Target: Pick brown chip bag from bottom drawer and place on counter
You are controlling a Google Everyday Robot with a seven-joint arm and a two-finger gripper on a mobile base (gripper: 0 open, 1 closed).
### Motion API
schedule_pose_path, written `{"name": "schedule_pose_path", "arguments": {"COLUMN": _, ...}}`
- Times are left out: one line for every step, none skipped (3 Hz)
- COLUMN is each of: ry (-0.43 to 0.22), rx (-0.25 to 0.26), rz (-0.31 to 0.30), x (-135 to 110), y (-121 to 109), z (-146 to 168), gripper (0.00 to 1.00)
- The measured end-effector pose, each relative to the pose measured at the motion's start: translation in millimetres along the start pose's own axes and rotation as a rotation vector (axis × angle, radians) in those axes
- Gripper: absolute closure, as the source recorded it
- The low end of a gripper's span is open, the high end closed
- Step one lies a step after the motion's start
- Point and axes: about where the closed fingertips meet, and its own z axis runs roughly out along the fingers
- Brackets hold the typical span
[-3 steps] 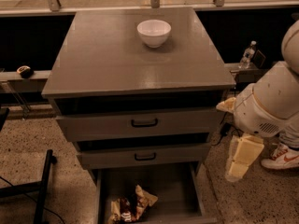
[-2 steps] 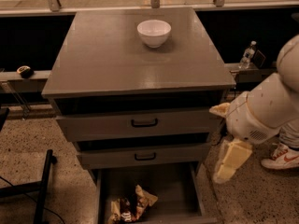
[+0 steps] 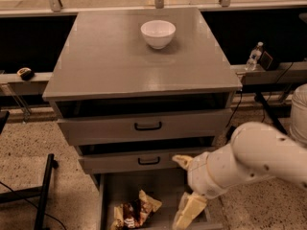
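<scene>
Over the past second the arm (image 3: 259, 155) has swung in from the cabinet's 3 o'clock side and dropped low, so the gripper (image 3: 178, 191) now hangs over the 3 o'clock end of the open bottom drawer (image 3: 102, 200), its 2 cream fingers (image 3: 191, 210) spread apart with nothing between them. The bag (image 3: 136, 210) has not moved: it lies crumpled on the drawer floor toward the frame's 6 o'clock edge, just at 9 o'clock of the lower finger and not visibly touching it. The bowl (image 3: 158, 33) also stays put at the counter's (image 3: 120, 61) 12 o'clock side. In view: 3 drawers, 2 black handles (image 3: 147, 126), 1 bag, 1 bowl, 1 bottle (image 3: 253, 56) at 3 o'clock.
</scene>
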Motion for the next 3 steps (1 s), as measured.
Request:
{"name": "schedule_pose_path", "arguments": {"ry": -0.022, "rx": 0.053, "rz": -0.017, "x": -3, "y": -12, "z": 17, "gripper": 0.0}}
{"name": "schedule_pose_path", "arguments": {"ry": -0.05, "rx": 0.103, "rz": -0.016, "x": -5, "y": -13, "z": 24, "gripper": 0.0}}
{"name": "schedule_pose_path", "arguments": {"ry": -0.21, "rx": 0.217, "rz": -0.025, "x": -16, "y": -34, "z": 44, "gripper": 0.0}}
